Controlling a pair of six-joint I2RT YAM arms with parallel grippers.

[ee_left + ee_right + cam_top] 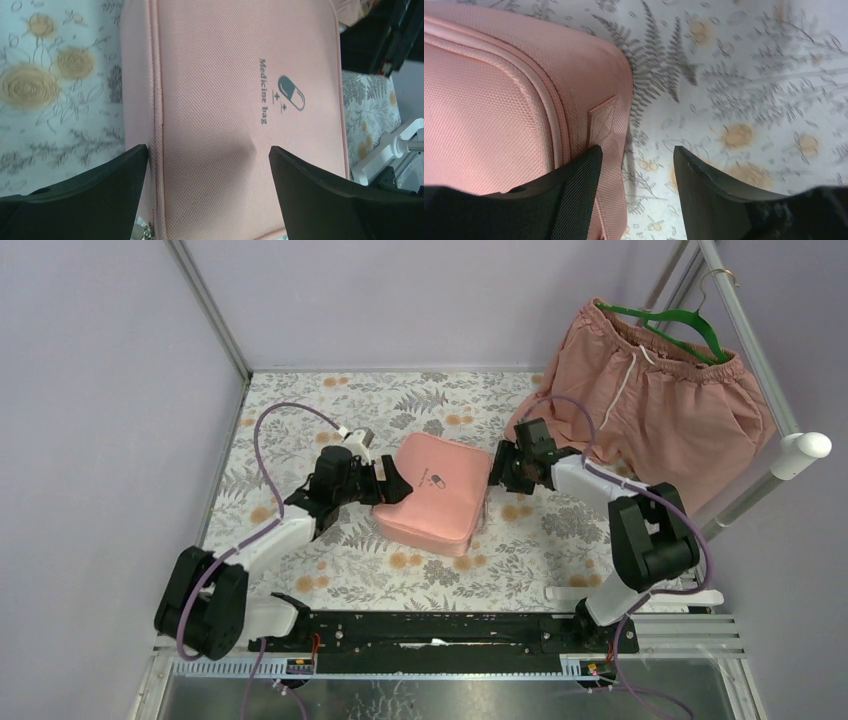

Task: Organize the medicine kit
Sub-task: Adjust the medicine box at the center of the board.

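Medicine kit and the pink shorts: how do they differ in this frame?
The medicine kit lies flat on the table, while the shorts hang from a green hanger. The medicine kit is a smooth rectangular case with a pill logo; the shorts are wrinkled cloth with a white drawstring. Both are pink.

The left arm point(262, 538) and right arm point(590, 478) reach forward and angle inward, wrists low. The left gripper point(392, 486) has its jaws spread wide; the right gripper point(496, 472) is parted more narrowly
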